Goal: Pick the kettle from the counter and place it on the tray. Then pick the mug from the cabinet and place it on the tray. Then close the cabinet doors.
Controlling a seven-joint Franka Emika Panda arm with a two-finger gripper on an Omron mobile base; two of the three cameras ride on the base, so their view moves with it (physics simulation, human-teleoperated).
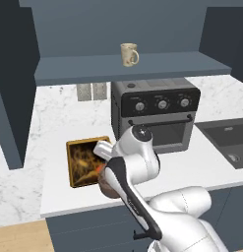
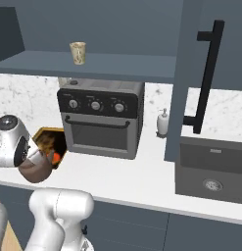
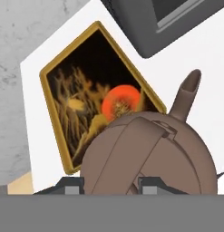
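The brown kettle (image 3: 149, 154) fills the bottom of the hand view, its spout pointing up and right. My gripper (image 3: 111, 183) is shut on its arched handle, one fingertip on each side. In the base views the kettle (image 1: 107, 188) (image 2: 36, 170) hangs under my hand near the counter's (image 1: 59, 128) front edge, beside the near corner of the gold-rimmed tray (image 1: 82, 160) (image 3: 72, 104) (image 2: 46, 138). The cream mug (image 1: 129, 54) (image 2: 78, 52) stands on the shelf of the cabinet (image 1: 133, 66). Both cabinet doors (image 2: 198, 73) (image 1: 10, 98) stand open.
A black toaster oven (image 1: 155, 115) (image 2: 100, 115) stands to the right of the tray. A sink (image 1: 231, 140) (image 2: 210, 171) lies to the right, with a white soap bottle (image 2: 162, 122) near it. The open right door juts out over the counter.
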